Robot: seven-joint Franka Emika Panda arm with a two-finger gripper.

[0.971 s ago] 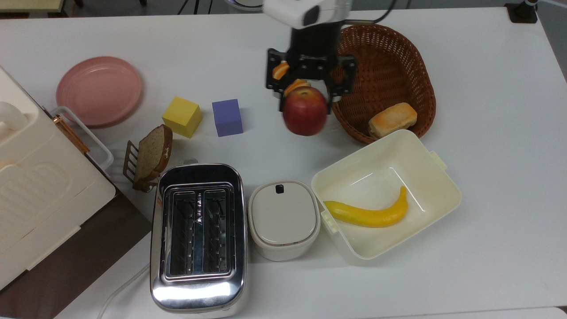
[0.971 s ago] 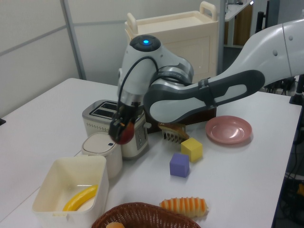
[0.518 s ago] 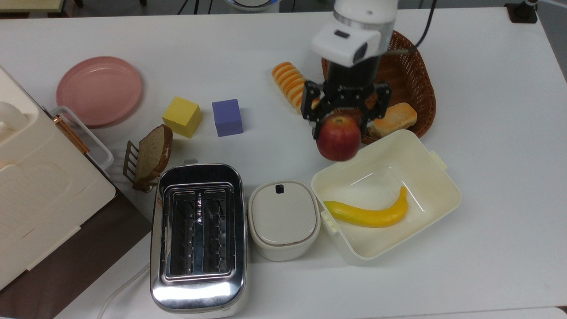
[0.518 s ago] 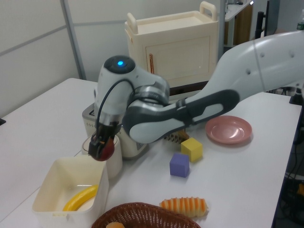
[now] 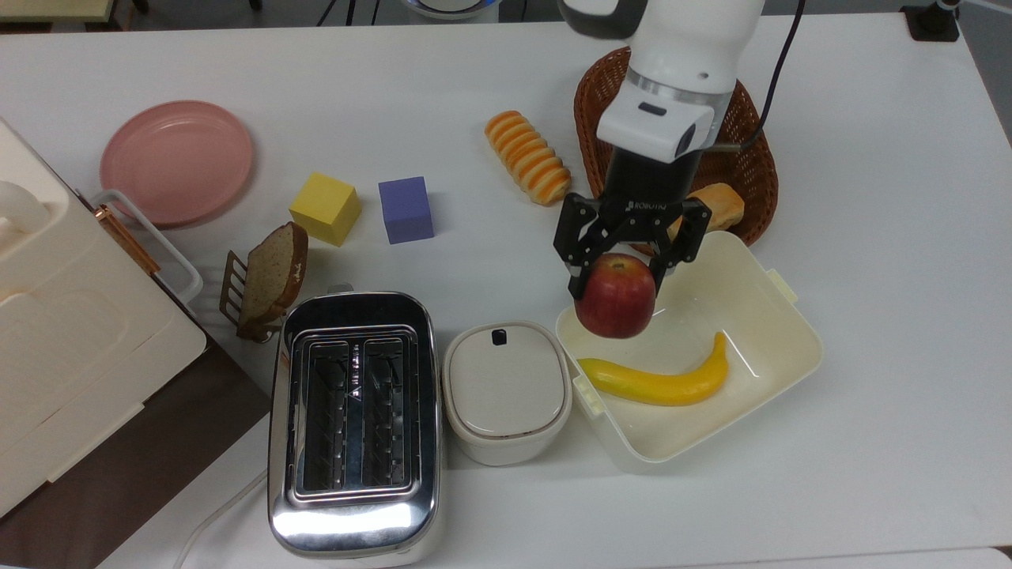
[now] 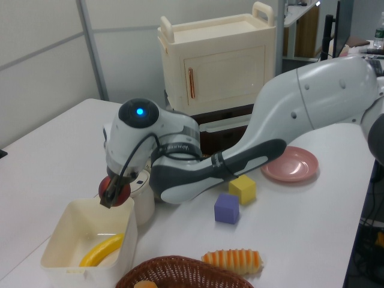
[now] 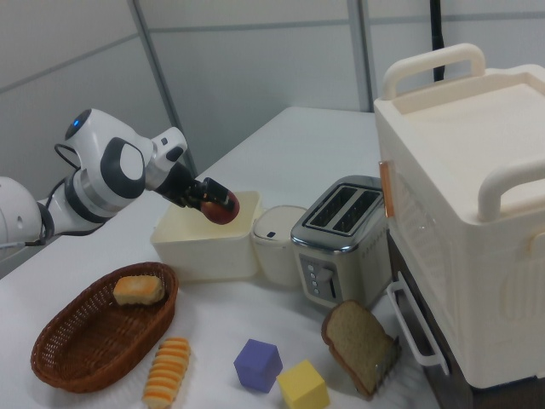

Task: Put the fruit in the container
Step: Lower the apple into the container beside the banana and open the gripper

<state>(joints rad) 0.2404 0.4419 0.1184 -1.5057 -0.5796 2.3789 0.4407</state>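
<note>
Starting at the top view's left, you have a pink plate on the counter, then a yellow cube and a purple cube side by side. Below them, a slice of bread leans in a small rack just beside the chrome toaster. Right of the toaster stands a lidded white pot, touching or nearly touching the container. Further up, a striped orange pastry lies near the wicker basket, which holds a bread roll.

Your claw is clamped on the apple, one finger on each side. In the top view the apple hangs over the container's upper-left corner; the left view shows it held above the rim, clear of the floor of the box. A banana lies inside the container, below and to the right of the apple in the top view.
</note>
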